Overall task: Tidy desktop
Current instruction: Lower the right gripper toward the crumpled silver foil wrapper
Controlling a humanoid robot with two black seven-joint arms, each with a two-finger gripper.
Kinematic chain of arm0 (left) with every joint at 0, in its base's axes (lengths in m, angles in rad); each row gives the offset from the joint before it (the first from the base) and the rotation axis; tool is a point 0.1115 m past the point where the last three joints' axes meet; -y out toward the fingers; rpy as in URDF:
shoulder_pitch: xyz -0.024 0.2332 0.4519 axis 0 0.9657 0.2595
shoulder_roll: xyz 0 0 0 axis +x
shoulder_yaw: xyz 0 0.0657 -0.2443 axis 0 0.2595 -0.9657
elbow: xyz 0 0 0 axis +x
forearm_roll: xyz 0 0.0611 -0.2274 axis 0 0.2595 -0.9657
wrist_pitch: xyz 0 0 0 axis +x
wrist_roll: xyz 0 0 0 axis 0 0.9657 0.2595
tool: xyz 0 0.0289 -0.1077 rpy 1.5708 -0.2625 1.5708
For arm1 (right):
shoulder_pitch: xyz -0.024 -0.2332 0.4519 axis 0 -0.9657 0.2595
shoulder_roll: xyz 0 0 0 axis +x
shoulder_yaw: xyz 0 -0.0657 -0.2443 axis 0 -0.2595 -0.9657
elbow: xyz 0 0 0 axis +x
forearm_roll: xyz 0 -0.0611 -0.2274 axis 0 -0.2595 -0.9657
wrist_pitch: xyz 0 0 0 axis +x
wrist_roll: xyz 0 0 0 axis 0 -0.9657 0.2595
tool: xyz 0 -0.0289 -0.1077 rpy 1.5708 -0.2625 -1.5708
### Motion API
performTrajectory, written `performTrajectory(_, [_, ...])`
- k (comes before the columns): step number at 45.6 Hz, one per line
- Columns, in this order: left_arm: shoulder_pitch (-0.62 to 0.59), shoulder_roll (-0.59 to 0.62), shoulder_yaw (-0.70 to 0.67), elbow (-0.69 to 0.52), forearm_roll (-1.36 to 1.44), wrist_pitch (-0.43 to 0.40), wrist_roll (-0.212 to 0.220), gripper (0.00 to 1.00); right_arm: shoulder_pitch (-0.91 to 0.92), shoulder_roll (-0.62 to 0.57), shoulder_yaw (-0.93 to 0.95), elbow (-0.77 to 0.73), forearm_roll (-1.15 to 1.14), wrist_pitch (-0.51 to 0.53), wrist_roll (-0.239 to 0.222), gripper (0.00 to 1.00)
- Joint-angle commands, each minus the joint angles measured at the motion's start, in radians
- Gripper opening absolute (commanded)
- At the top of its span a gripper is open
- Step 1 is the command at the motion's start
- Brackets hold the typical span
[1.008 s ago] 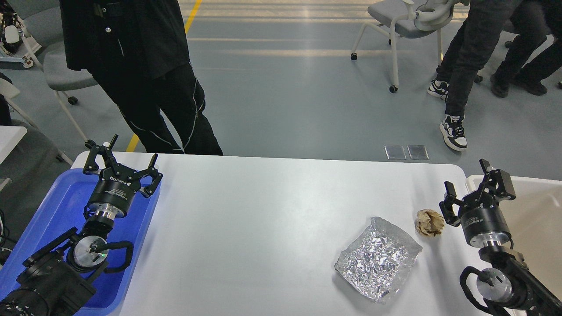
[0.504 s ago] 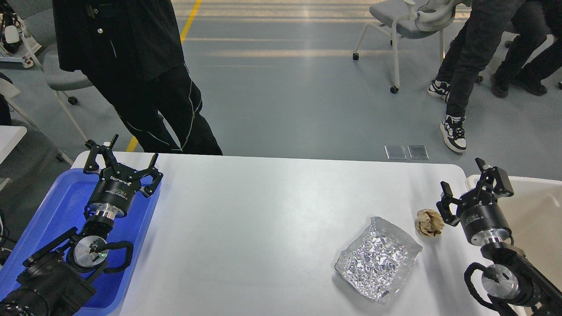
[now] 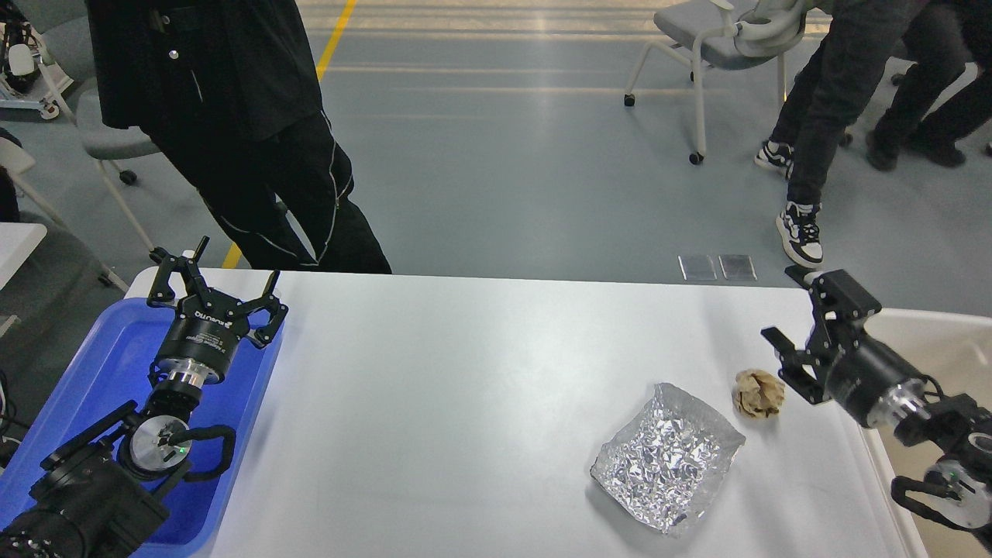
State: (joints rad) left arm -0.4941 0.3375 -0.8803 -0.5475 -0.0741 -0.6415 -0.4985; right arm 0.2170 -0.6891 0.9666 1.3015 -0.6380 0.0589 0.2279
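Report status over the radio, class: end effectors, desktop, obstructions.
Left end effector open, empty, over blue tray. Right end effector open, empty, beside crumpled paper ball. Desktop untidy: paper ball, foil sheet. Nothing blocking.

Setting: robotics lab or test hall. Evidence: wide grey-blue coated floor (image 3: 504,178) with a yellow lane line (image 3: 335,35) at upper left; wheeled office chairs (image 3: 709,39) at top right; people (image 3: 225,116) standing around the white desktop (image 3: 465,403).
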Motion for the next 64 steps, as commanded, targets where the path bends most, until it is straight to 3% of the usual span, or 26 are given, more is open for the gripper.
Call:
performTrajectory(1, [0.0,0.0,0.0,0.0,0.0,-0.001,0.0,1.0,0.077,-0.185,-0.216,0.076,-0.201,0.03,-0.151,1.0])
performTrajectory(11, [0.0,0.0,0.0,0.0,0.0,0.0,0.0,1.0,0.226,-0.326,-0.414,0.182,-0.198,0.136,-0.274,1.0])
performTrajectory(19, [0.0,0.0,0.001,0.0,0.0,-0.001,0.0,1.0,0.327,-0.392,-0.575,0.225,-0.31,0.248,-0.28,1.0])
performTrajectory(29, [0.0,0.0,0.001,0.0,0.0,0.0,0.0,1.0,0.556,-0.339,-0.896,0.22,-0.332,0.251,-0.286,1.0])
performTrajectory(31, [0.0,0.0,0.001,0.0,0.0,-0.001,0.0,1.0,0.559,-0.323,-0.905,0.214,-0.309,0.248,-0.3,1.0])
performTrajectory(36, [0.0,0.0,0.0,0.0,0.0,-0.001,0.0,1.0,0.545,-0.293,-0.905,0.206,-0.195,0.22,-0.4,1.0])
performTrajectory(39, [0.0,0.0,0.001,0.0,0.0,0.0,0.0,1.0,0.529,-0.283,-0.904,0.206,-0.172,0.173,-0.432,1.0])
performTrajectory(47, [0.0,0.0,0.001,0.0,0.0,-0.001,0.0,1.0,0.444,-0.25,-0.844,0.2,-0.161,0.065,-0.438,1.0])
performTrajectory(56, [0.0,0.0,0.001,0.0,0.0,0.0,0.0,1.0,0.337,-0.103,-0.767,0.133,-0.16,0.009,-0.463,1.0])
performTrajectory(64, [0.0,0.0,0.0,0.0,-0.001,0.0,0.0,1.0,0.3,-0.059,-0.727,0.125,-0.163,-0.008,-0.464,1.0])
